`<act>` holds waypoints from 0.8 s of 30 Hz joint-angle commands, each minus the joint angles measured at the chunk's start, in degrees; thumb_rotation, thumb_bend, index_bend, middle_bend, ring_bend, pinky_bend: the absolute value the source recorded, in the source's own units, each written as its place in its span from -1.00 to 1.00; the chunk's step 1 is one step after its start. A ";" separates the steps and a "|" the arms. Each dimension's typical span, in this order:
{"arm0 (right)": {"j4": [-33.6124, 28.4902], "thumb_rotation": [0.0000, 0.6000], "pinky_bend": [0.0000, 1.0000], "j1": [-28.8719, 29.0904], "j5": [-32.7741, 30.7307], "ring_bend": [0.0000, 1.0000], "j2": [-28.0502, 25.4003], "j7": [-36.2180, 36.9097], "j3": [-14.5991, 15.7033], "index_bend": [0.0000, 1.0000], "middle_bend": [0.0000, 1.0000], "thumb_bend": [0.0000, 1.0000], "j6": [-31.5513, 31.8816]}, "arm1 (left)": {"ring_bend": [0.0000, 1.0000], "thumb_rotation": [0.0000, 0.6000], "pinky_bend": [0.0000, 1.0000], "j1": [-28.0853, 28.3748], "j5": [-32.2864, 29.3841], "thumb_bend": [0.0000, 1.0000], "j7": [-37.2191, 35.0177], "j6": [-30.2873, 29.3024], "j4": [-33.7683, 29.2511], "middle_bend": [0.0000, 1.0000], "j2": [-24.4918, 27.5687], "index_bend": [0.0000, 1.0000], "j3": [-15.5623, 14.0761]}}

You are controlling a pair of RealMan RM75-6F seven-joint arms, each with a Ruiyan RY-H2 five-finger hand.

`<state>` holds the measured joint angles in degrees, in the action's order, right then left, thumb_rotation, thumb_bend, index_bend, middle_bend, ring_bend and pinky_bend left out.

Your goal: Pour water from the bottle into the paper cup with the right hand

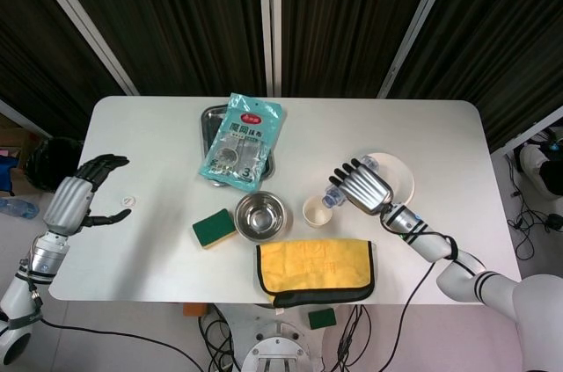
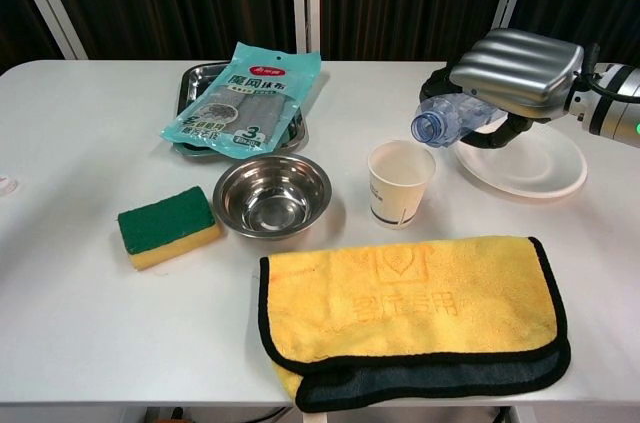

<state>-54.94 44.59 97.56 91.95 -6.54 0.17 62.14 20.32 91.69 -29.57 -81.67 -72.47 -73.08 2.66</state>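
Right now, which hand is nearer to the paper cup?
Right. The right hand holds the bottle tilted just above and beside the paper cup. The left hand is far across the table, near its left edge.

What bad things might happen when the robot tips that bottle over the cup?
The clear plastic bottle in the right hand has its open mouth just above the white paper cup's rim, slightly off centre, so water may splash onto the white table or soak the yellow cloth below. The light cup might also tip if bumped.
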 commanded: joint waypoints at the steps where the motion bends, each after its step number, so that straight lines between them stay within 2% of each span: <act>1: 0.24 1.00 -0.14 0.17 0.07 -0.26 0.07 -0.48 0.03 0.47 -0.02 0.19 0.04 | -0.74 1.00 -0.63 -0.01 -0.01 -0.74 -0.07 -0.02 0.07 -0.63 -0.04 -0.62 -0.01; 24: 1.03 1.00 -0.15 1.59 0.78 -0.26 0.19 -5.56 0.42 0.54 -0.02 0.19 -0.43 | -0.74 1.00 -0.63 -0.07 -0.10 -0.74 -0.98 0.00 1.04 -0.63 -0.64 -0.62 -0.13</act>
<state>-53.86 46.13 98.34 92.17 -12.04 0.56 61.78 20.24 91.59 -30.54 -81.67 -71.45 -73.70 2.52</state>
